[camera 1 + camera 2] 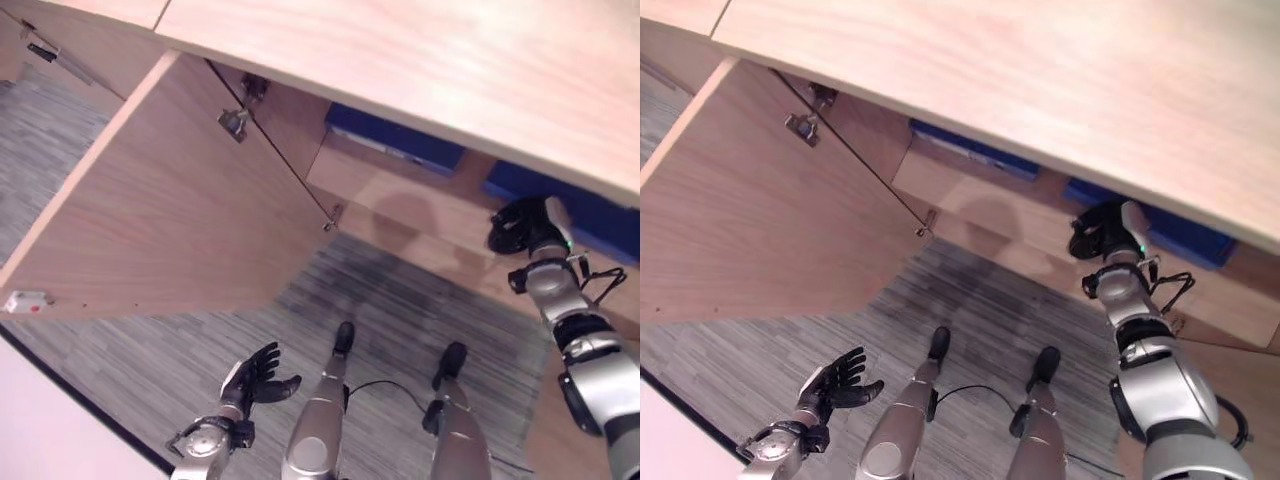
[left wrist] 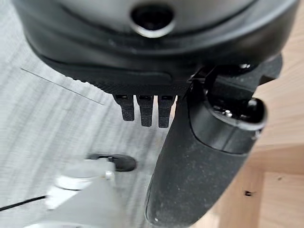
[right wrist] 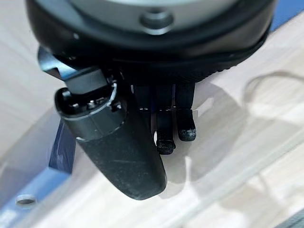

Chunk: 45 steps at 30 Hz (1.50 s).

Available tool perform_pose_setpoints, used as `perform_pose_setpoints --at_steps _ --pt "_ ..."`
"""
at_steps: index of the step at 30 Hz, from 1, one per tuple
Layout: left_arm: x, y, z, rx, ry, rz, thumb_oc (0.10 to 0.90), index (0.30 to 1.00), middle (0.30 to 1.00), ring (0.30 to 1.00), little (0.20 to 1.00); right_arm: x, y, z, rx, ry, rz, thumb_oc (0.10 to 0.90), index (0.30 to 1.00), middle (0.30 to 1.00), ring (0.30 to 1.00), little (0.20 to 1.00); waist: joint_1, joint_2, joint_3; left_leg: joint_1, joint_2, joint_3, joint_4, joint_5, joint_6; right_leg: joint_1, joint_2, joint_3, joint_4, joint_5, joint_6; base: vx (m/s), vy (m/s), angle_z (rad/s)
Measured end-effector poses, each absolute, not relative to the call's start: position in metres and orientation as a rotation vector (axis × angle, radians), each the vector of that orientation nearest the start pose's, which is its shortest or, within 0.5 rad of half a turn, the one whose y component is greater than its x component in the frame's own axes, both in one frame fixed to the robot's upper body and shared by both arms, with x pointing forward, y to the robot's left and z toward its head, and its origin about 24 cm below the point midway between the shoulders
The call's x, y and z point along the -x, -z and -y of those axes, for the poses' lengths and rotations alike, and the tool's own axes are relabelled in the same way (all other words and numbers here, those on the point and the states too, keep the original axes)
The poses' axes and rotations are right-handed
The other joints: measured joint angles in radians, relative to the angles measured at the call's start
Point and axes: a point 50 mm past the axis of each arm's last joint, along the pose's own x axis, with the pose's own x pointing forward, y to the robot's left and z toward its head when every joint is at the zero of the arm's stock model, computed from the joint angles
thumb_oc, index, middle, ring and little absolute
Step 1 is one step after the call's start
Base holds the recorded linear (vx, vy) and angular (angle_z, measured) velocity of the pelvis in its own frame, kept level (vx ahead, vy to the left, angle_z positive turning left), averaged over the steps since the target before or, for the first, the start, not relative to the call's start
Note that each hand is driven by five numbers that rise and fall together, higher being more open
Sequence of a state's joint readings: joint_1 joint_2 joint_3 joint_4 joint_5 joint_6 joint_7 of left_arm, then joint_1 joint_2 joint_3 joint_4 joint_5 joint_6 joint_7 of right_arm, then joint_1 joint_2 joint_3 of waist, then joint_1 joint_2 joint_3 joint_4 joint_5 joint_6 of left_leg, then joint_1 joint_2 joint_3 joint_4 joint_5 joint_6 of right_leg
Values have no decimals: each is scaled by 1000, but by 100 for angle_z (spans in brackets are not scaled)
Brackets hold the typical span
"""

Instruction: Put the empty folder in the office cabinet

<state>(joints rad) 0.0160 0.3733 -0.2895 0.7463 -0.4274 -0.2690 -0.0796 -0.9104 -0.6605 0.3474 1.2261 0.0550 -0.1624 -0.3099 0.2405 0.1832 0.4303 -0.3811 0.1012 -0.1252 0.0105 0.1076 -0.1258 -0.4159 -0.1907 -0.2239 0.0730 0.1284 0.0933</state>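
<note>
The office cabinet stands open under a light wood top [image 1: 450, 70]. Two blue folders lie inside it, one [image 1: 400, 142] at the back middle and another [image 1: 600, 220] at the right. My right hand [image 1: 525, 228] is held up at the cabinet shelf [image 1: 420, 205], just in front of the right blue folder. Its fingers [image 3: 166, 128] are closed over the wood and hold nothing; a blue folder edge [image 3: 61, 147] shows beside the thumb. My left hand [image 1: 255, 380] hangs low over the carpet, open and empty.
The cabinet door [image 1: 170, 200] swings wide open to the left, with a metal hinge [image 1: 235, 122] at its inner edge. Grey striped carpet [image 1: 420, 300] covers the floor in front. A white surface [image 1: 60, 430] cuts across the lower left corner.
</note>
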Motion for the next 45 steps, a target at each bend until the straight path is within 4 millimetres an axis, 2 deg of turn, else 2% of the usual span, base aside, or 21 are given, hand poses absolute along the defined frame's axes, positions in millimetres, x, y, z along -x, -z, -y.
perform_pose_setpoints --at_steps 1,4,15,24,26,28,29,30,31,32,33,34,35,36,37,38,40,41,43,44,45 --pt "-188 89 -222 -37 55 -537 800 900 900 900 900 -369 -139 322 729 493 -70 400 300 300 300 300 5 12 5 -3 -3 -4 -4 1 1 -3 -6 3 2 0 0 -5 4 8" --pt "-186 89 -222 -36 63 -534 800 900 900 900 900 -366 -149 336 736 537 -86 400 300 300 300 300 13 18 3 -4 -13 -5 -20 1 2 -19 -16 14 12 0 0 8 14 6" --pt "-180 89 -217 -32 129 -543 800 900 900 900 900 -369 -170 344 791 540 -103 400 300 300 300 300 6 22 -1 -7 -35 0 -51 10 14 -29 -34 29 -6 1 8 15 -3 2" --pt "-179 92 -219 -25 125 -557 800 900 900 900 900 -371 -161 336 815 492 -132 400 300 300 300 300 -18 18 -5 11 -33 2 -33 55 27 8 -25 44 -12 12 22 11 -11 0" --pt "-178 94 -222 -25 107 -568 800 900 900 900 900 -368 -153 335 814 480 -143 400 300 300 300 300 -16 1 -16 20 -34 4 -34 54 29 19 -23 47 -21 23 20 29 -33 2" --pt "-176 95 -228 -18 71 -579 800 900 900 900 900 -366 -139 328 719 482 -128 400 300 300 300 300 -18 -22 -24 27 -30 5 -33 53 29 33 -13 46 -35 34 20 90 -67 -4" --pt "-172 99 -235 -6 22 -601 800 900 900 900 900 -362 -120 315 557 510 -99 400 300 300 300 300 -23 -44 -23 65 -17 7 -34 47 17 77 1 42 -49 36 14 99 -71 -6" --pt "-169 102 -239 -6 1 -623 800 900 900 900 900 -361 -108 308 503 505 -110 400 300 300 300 300 -21 -58 -29 88 -12 7 -35 40 16 104 7 42 -60 33 12 102 -68 -8" --pt "-152 111 -256 10 -111 -688 800 900 900 900 900 -347 -73 274 383 442 -80 400 300 300 300 300 -42 -115 -74 147 14 7 -36 11 1 174 32 26 -76 9 5 226 -113 -6" --pt "-146 114 -264 8 -148 -717 800 900 900 900 900 -341 -59 260 347 407 -93 800 900 900 900 900 -51 -145 -100 162 24 6 -36 2 -3 188 41 23 -76 -2 1 309 -124 1" --pt "-146 115 -265 32 -179 -726 800 900 900 900 900 -320 -37 248 248 403 -106 800 900 900 900 900 -52 -159 -111 198 39 8 -36 -19 -11 230 49 16 -75 -26 10 286 -105 26" --pt "-134 121 -266 128 -308 -732 800 900 900 900 900 -268 -11 231 55 441 -94 800 900 900 900 900 -56 -175 -121 295 40 -4 -46 -29 -15 344 54 -15 -90 -46 6 231 -66 36" --pt "-101 129 -274 155 -418 -787 800 900 900 900 900 -218 30 199 -17 378 -225 800 900 900 900 900 -83 -216 -222 351 47 5 -70 -56 -11 406 60 -30 -121 -78 7 163 -46 13" --pt "-83 132 -279 133 -421 -848 800 900 900 900 900 -202 52 190 20 300 -335 800 900 900 900 900 -102 -250 -310 355 52 24 -72 -78 -12 405 64 -19 -123 -89 9 174 -55 -15" --pt "-85 130 -282 126 -415 -841 800 900 900 900 900 -190 63 190 39 275 -391 800 900 900 900 900 -99 -264 -332 367 51 25 -74 -77 -12 415 65 -14 -121 -86 13 81 -33 3" --pt "-102 122 -276 132 -364 -765 800 900 900 900 900 -180 77 199 92 236 -469 800 900 900 900 900 -88 -283 -347 388 49 4 -73 -77 -12 460 64 -30 -134 -86 13 -121 42 23" --pt "-110 119 -270 144 -327 -734 800 900 900 900 900 -182 76 204 109 223 -466 800 900 900 900 900 -65 -279 -355 383 49 -13 -69 -74 -12 475 67 -46 -149 -84 15 -254 143 75" --pt "-139 114 -254 134 -246 -690 800 900 900 900 900 -184 80 216 153 249 -482 800 900 900 900 900 -82 -270 -351 288 19 -52 -14 -38 -38 486 44 -166 -155 -78 19 -157 134 164" --pt "-159 108 -237 154 -170 -630 800 900 900 900 900 -193 78 232 209 264 -501 800 900 900 900 900 -82 -245 -351 247 29 5 -42 -7 13 480 38 -223 -153 -80 12 -180 147 135" --pt "-166 105 -230 165 -145 -603 800 900 900 900 900 -202 73 237 228 266 -488 800 900 900 900 900 -66 -224 -344 249 49 72 -62 -5 18 464 35 -228 -140 -82 9 -235 214 61" --pt "-163 107 -231 169 -157 -619 800 900 900 900 900 -218 64 234 224 249 -440 800 900 900 900 900 -87 -238 -319 231 89 303 23 -47 53 461 -27 -278 -133 -57 -4 -169 199 54"
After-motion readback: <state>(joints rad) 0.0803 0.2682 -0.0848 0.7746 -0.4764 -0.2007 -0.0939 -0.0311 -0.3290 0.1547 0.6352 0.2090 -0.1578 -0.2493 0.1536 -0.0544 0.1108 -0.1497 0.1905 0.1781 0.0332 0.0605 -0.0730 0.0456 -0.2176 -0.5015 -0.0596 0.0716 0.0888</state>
